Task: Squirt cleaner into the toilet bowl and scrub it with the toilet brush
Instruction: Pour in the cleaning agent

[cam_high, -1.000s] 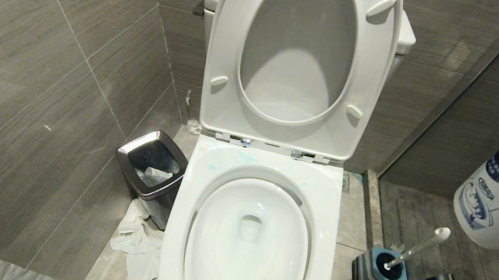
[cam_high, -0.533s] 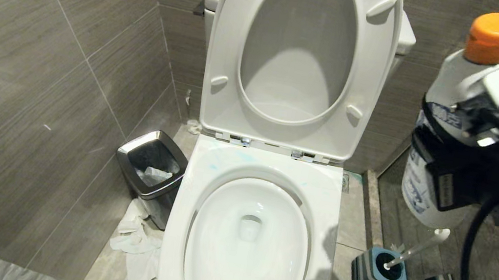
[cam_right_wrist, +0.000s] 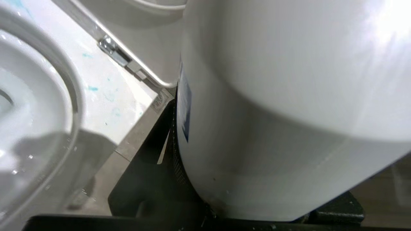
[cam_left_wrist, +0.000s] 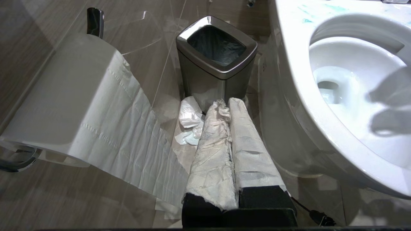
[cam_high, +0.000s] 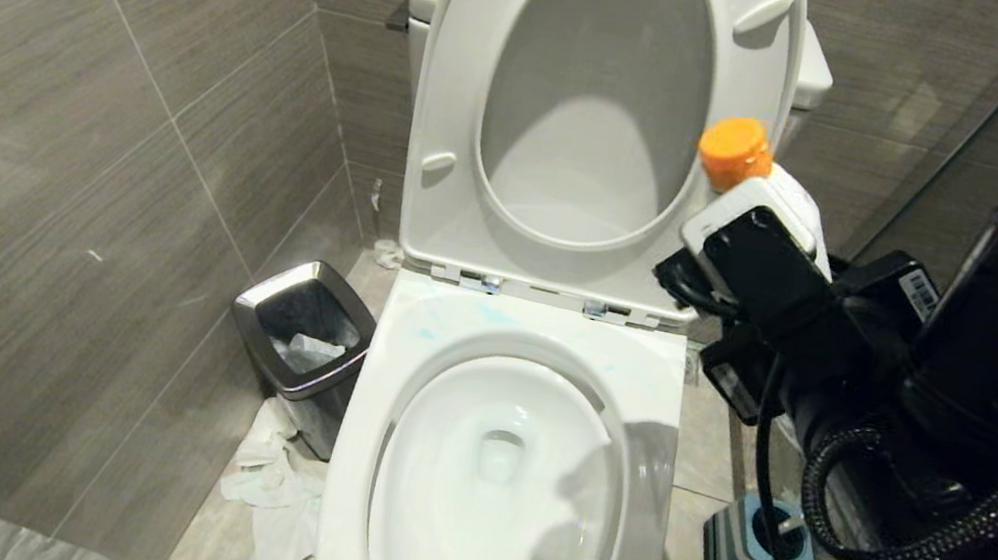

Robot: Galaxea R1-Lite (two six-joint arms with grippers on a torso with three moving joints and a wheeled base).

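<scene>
The white toilet bowl (cam_high: 495, 482) stands in the middle with its seat and lid raised. My right gripper (cam_high: 716, 256) reaches in from the right, shut on the cleaner (cam_high: 801, 201), a white bottle whose orange cap (cam_high: 734, 152) sits in front of the raised seat's right edge. The bottle (cam_right_wrist: 273, 112) fills the right wrist view, beside the bowl's rim (cam_right_wrist: 106, 96). The toilet brush holder (cam_high: 723, 546) shows on the floor to the right of the bowl; the arm hides the handle. My left gripper (cam_left_wrist: 228, 104), fingers wrapped in white paper, is shut and empty, low beside the bowl (cam_left_wrist: 353, 80).
A steel-rimmed black waste bin (cam_high: 302, 333) stands left of the toilet, with crumpled tissue (cam_high: 275, 496) on the floor before it. A toilet paper roll (cam_left_wrist: 64, 96) hangs on the left wall. Blue-teal smears (cam_high: 453, 313) mark the rim. A glass partition (cam_high: 940, 192) closes off the right.
My right arm has carried the cleaner in from the right edge, leftward and away toward the raised seat. The arm now covers the brush handle and casts a shadow into the bowl.
</scene>
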